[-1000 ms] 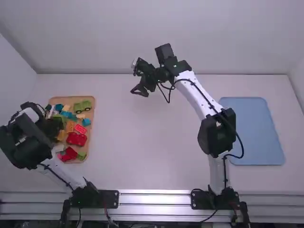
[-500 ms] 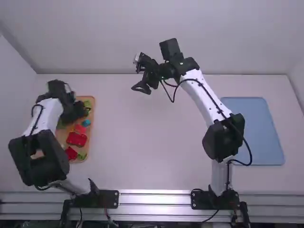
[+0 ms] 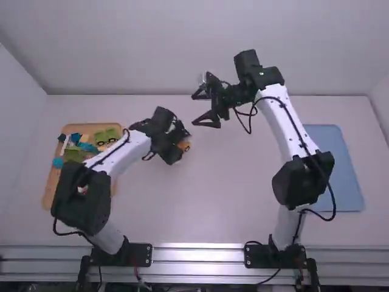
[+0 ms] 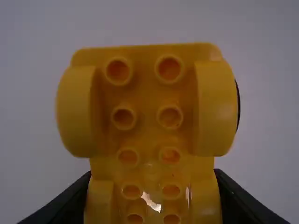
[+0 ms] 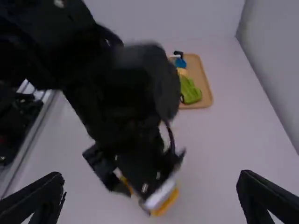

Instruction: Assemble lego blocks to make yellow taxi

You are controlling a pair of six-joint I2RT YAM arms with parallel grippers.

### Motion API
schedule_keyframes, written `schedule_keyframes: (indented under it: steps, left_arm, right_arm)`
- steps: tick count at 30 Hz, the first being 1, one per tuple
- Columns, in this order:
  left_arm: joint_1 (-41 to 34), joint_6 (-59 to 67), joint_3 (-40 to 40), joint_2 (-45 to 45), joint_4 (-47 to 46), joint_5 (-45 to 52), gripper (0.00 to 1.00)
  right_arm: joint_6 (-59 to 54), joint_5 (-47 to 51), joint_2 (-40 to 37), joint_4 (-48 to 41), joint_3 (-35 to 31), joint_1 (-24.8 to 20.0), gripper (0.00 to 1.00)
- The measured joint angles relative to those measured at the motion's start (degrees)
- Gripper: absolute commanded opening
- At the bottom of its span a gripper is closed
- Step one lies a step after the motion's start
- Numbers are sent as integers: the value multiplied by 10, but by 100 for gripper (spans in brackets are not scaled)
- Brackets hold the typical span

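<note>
That wheeled block point(image 4: 145, 105) is mostly yellow, the counter point(image 3: 200, 207) plain white, one tray point(image 3: 48, 196) tan, its toy car point(image 3: 100, 137) green, the other tray point(image 3: 349, 188) pale blue.

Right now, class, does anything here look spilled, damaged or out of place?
Nothing stands out: the left gripper holds the yellow piece squarely between its fingers, and the other visible blocks sit inside the tan tray.
</note>
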Motion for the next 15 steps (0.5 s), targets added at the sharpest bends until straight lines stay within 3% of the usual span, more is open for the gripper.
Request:
schedule_keyframes:
  steps: [2, 6, 10, 15]
  left_arm:
    - [-40, 34, -5, 12, 5, 0, 5]
    - [-89, 94, -20, 36, 29, 1, 24]
    - [-105, 165, -53, 50, 52, 9, 35]
    - [-106, 244, -80, 56, 64, 28, 41]
  right_arm:
    - [-28, -9, -7, -26, 0, -3, 98]
    - [-77, -25, -20, -73, 0, -14, 98]
    - [-122, -35, -47, -112, 0, -36, 99]
    - [-152, -40, -77, -127, 0, -46, 99]
